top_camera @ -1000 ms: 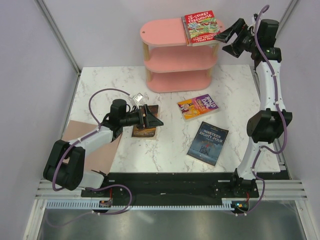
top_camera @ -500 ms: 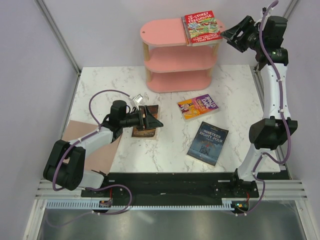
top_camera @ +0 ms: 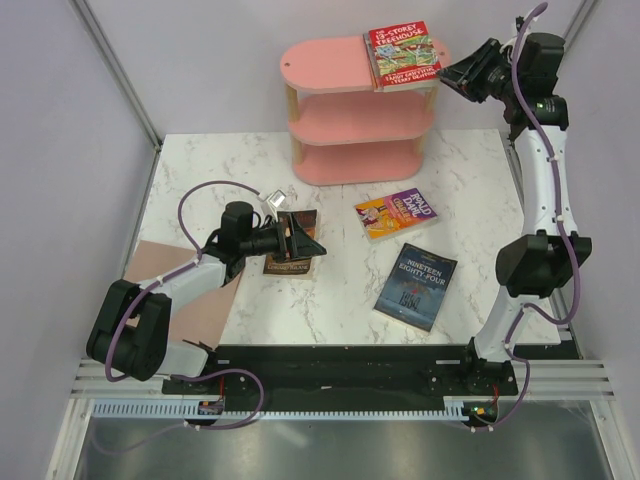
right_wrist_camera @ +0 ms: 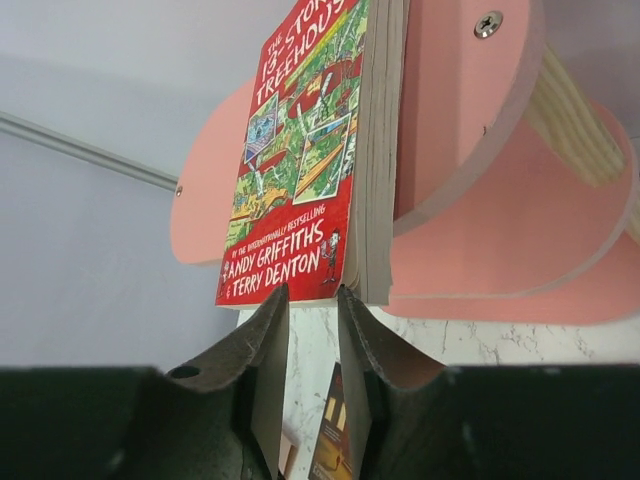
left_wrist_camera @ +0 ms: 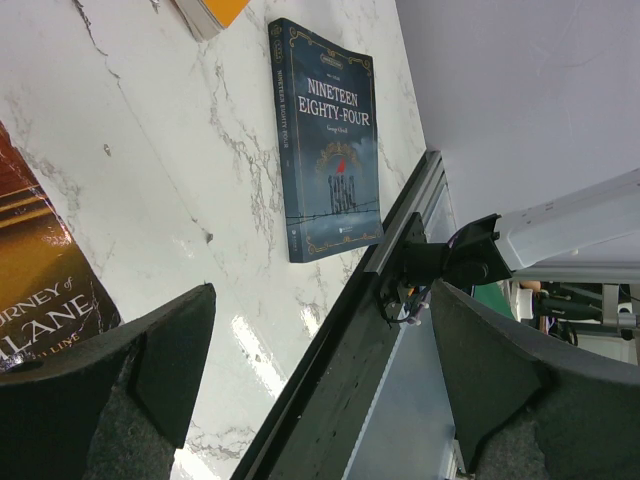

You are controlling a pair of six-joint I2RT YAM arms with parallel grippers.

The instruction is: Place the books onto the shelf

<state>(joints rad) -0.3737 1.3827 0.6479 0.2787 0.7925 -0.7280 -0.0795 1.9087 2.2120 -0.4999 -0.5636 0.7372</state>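
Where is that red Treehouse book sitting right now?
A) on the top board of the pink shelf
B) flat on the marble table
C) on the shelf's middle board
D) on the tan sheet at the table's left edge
A: the red Treehouse book lies flat at the right end of the top board of the pink shelf, sticking out a little past the board's edge.

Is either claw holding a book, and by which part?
Nothing is held. The left gripper stands open and empty; the right gripper, nearly closed, is empty, near the edge of the red Treehouse book.
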